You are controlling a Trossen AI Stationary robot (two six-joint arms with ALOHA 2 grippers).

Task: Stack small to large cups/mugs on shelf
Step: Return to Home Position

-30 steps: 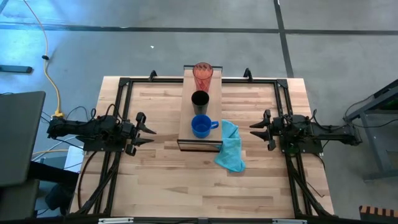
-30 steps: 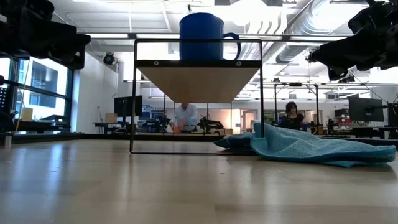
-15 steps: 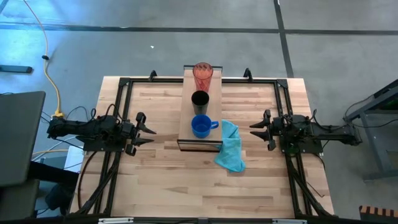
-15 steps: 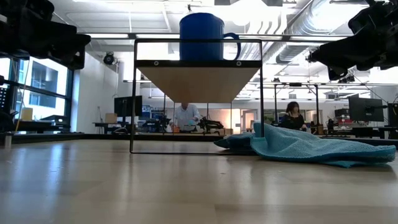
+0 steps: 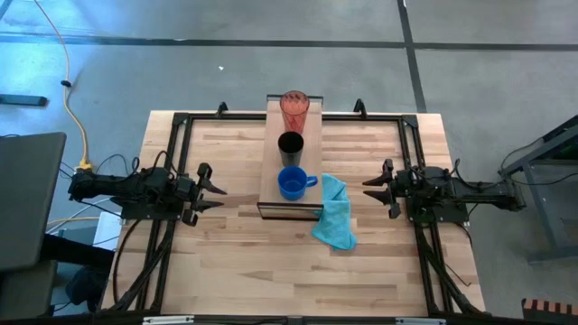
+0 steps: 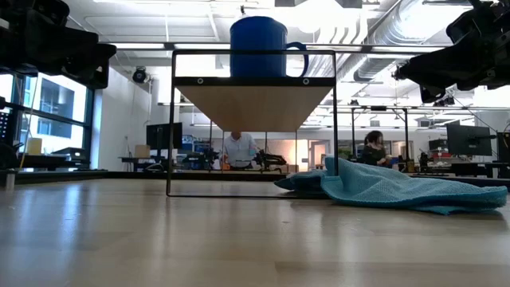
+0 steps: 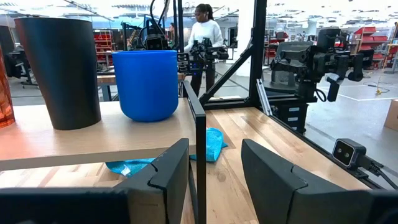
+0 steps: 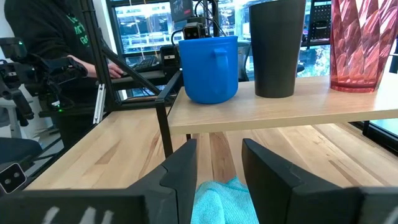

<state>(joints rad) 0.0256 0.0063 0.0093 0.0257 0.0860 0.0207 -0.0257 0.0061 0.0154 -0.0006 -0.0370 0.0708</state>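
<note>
Your L gripper [image 5: 220, 198] & R gripper [image 5: 367, 189] are hanging released, empty, at opposite sides of the table [image 5: 226, 271]. On the shelf [image 5: 268, 171] btwn them, blue mug [image 5: 291, 183], black cup [image 5: 291, 144], red tumbler [image 5: 294, 110] are standing in a row.

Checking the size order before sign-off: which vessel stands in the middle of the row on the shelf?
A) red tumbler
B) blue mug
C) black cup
C: seen from above, the black cup stands on the shelf between the blue mug and the red tumbler.
</note>
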